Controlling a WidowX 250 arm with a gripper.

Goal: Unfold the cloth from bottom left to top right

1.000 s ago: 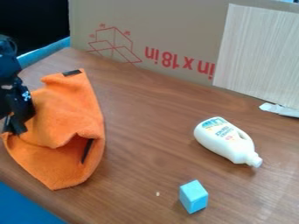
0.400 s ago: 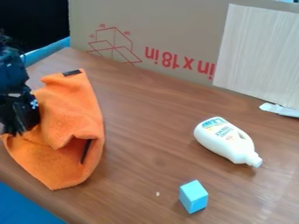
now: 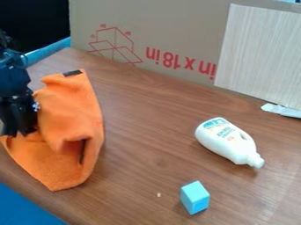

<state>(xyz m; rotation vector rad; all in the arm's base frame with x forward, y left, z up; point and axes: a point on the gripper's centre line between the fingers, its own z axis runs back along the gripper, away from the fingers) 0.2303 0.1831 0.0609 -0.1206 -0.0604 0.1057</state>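
Note:
The black gripper (image 3: 20,132) is at the left edge of the view, against the left side of the orange cloth (image 3: 73,110). Folded and bunched, the cloth lies on the left part of the table, with a raised fold over a dark gap near its middle. A black tag shows at its top corner, and its lower corner lies flat near the table's front left edge. Part of the cloth's left side is hidden behind the gripper.
A white bottle (image 3: 226,141) lies on its side on the wooden table (image 3: 141,145), right of centre. Nearer the front stands a light blue block (image 3: 194,197). A cardboard panel (image 3: 176,26) runs along the back, with a white scrap (image 3: 282,110) at the right edge.
The gripper has shifted slightly to the right since the first frame. The cloth's middle fold has bulged and moved a little, while its outer corners keep their places.

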